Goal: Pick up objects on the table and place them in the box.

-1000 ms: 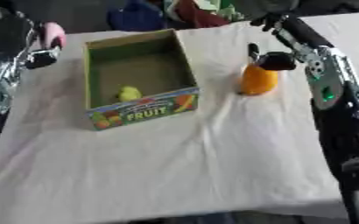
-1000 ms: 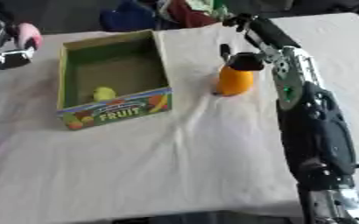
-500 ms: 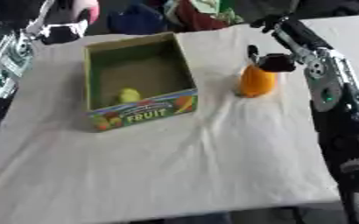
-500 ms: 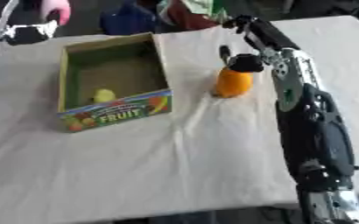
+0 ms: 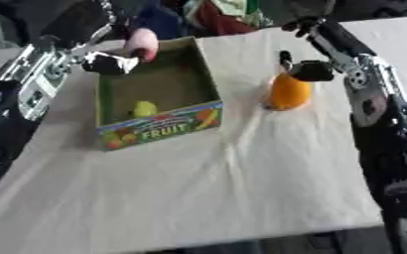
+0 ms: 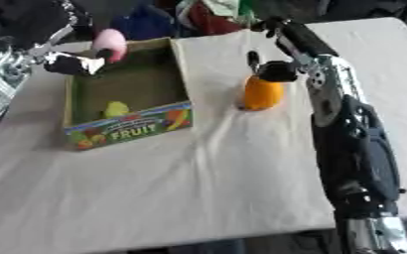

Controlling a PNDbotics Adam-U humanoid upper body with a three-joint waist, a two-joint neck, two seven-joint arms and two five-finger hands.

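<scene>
1. Left eye view: a table draped in a pale cloth [image 5: 241,188] filled most of the picture, lying somewhat askew.
2. A cardboard box [image 5: 158,130] with "FRUIT" printed on its near wall stood open toward the table's left, and a yellow-green fruit [image 5: 144,108] lay inside it against the near left part of the floor.
3. The left hand [image 5: 111,63] hung over the box's far left corner, its fingers curled round a pink object [image 5: 141,43] that sat just above the far rim.
4. An orange fruit [image 5: 288,92] stood on the cloth to the right of the box, apart from it.
5. The right hand [image 5: 309,70] was at the top of that fruit, one finger sticking up beside it; whether its fingers clasped the fruit or only touched it could not be told.
6. Right eye view: the pink object [image 6: 109,42] again showed at the box's [image 6: 129,130] far left corner, pinched in the left hand [image 6: 73,63].
7. The right hand [image 6: 278,71] sat on top of the orange fruit [image 6: 262,93], and its fingers' state was no clearer here.
8. The yellow-green fruit [image 6: 115,109] lay low in the box near the printed wall.
</scene>
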